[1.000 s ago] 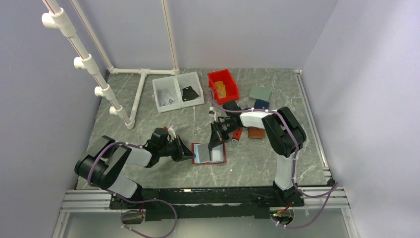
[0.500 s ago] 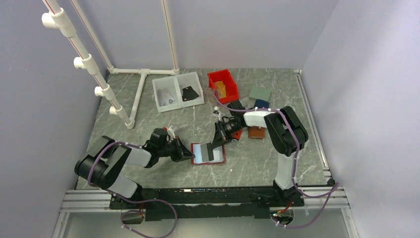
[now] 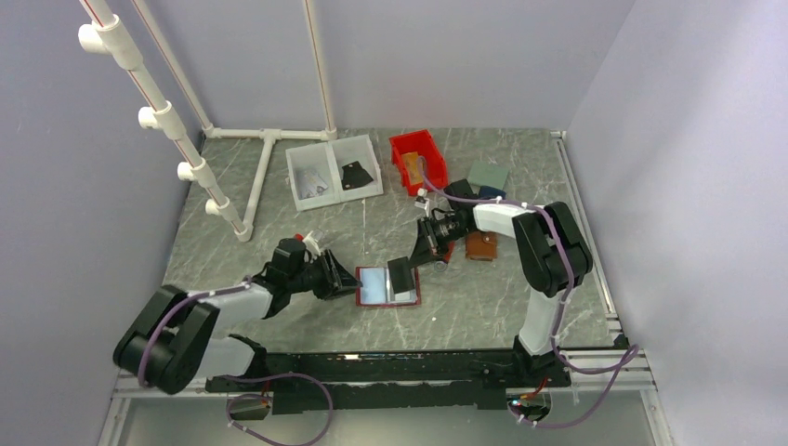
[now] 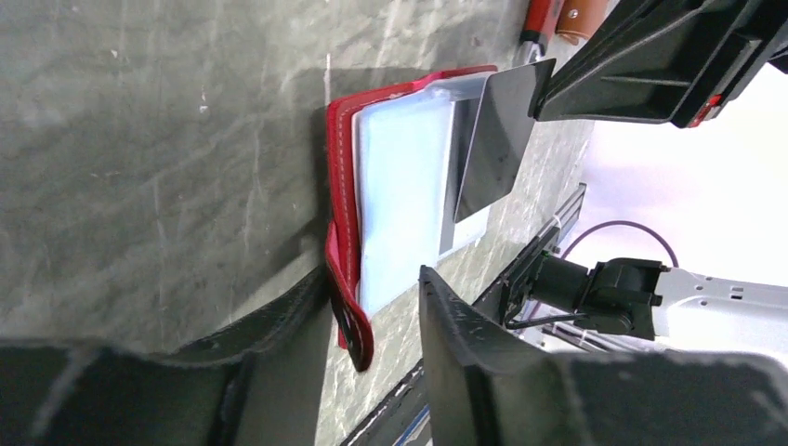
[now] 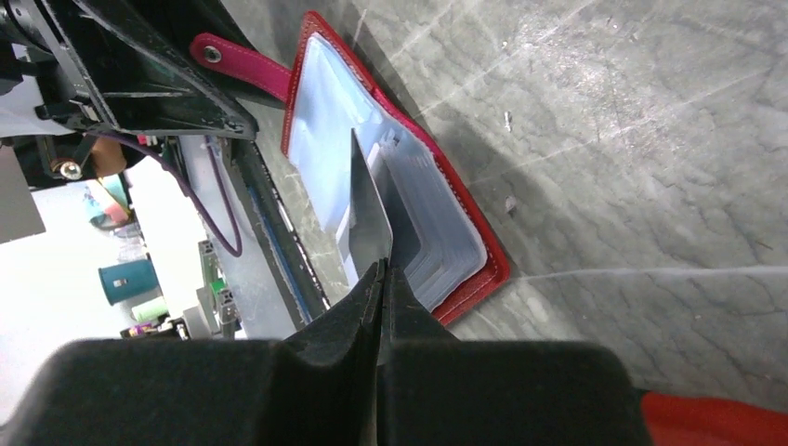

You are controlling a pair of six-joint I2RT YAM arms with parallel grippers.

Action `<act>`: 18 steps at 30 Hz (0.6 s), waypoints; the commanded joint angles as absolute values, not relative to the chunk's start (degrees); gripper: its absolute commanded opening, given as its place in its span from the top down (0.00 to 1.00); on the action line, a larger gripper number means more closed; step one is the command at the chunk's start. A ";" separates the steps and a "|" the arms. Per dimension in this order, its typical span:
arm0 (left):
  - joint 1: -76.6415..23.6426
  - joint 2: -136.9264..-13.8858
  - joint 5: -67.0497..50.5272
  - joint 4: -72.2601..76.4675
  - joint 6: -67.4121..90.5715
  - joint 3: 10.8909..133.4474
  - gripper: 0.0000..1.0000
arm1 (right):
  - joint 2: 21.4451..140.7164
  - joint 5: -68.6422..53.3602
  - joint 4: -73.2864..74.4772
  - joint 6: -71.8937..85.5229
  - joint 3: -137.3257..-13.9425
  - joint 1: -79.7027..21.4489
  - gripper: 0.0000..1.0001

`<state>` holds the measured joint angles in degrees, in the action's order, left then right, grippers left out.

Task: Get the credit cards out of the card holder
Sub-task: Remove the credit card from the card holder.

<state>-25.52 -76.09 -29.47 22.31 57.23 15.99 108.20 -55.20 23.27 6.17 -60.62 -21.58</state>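
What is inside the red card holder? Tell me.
Pale blue-grey pockets and a grey card, partly out, pinched by the right gripper. Whether more cards sit deeper is hidden.

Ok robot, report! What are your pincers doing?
Right pincer shut on dark card, partly out of card holder. Left pincer open at its strap edge. Brown wallet apart.

A grey, marble-veined table [image 3: 483, 297] carries everything. The red card holder [image 3: 374, 285] lies open near the front. Behind it to the right lie a brown wallet [image 3: 480, 246], a blue wallet [image 3: 491, 193] and a grey-green block [image 3: 488, 174]. Further back stand a red bin [image 3: 405, 140], a white two-part tray [image 3: 334, 170] and a white pipe frame [image 3: 265, 139].
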 commanded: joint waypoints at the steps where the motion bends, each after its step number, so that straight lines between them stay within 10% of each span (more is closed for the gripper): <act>1: -25.31 -67.91 -25.78 13.79 54.36 16.78 0.54 | 104.06 -60.03 22.27 4.60 -59.90 -21.16 1.00; 18: -25.31 -48.59 -25.10 11.43 53.58 17.68 0.13 | 102.32 -66.99 18.37 7.39 -59.11 -21.27 1.00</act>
<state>-25.52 -46.65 -22.44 4.19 53.25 16.14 104.88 -63.70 21.10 6.70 -59.40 -21.19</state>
